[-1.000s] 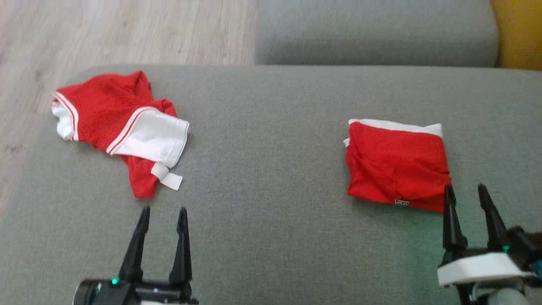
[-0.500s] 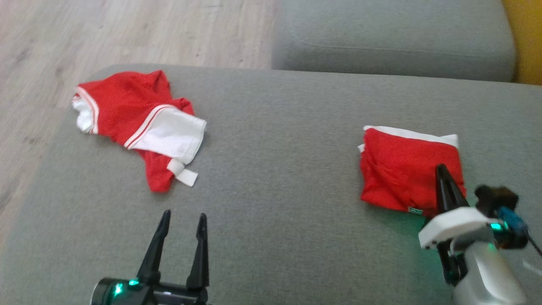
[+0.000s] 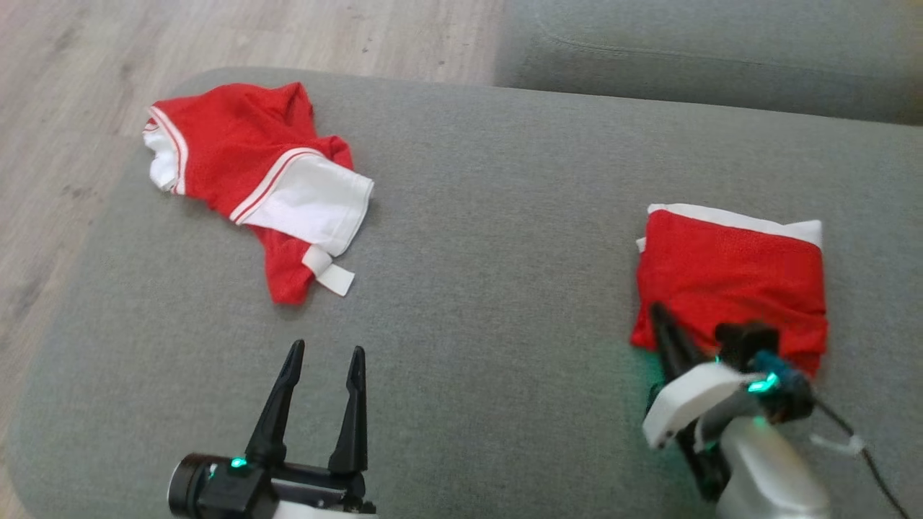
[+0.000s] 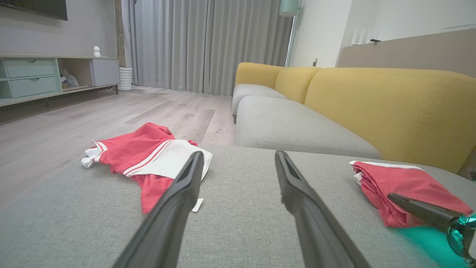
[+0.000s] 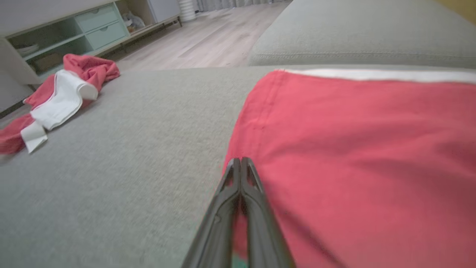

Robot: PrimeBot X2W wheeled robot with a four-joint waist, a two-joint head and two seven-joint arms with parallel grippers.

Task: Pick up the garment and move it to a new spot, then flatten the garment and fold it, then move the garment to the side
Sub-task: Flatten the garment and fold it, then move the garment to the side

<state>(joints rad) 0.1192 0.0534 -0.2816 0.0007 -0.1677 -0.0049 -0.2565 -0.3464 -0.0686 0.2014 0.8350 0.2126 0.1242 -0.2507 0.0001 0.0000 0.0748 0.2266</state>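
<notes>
At near edge of grey seat cushion, left gripper hovering, fingers spread apart, holding nothing. Right gripper sitting low at near-left edge of folded red garment, fingers pressing together, tips touching cloth; cannot tell whether fabric is pinched. Farther left, crumpled red-and-white garment lying near cushion's far-left corner. Beyond, second grey cushion and wood floor showing.

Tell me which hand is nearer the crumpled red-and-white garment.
Left. The left hand hovers open just short of the crumpled garment; the right hand, shut, is across the sofa at the near edge of the folded garment.
</notes>
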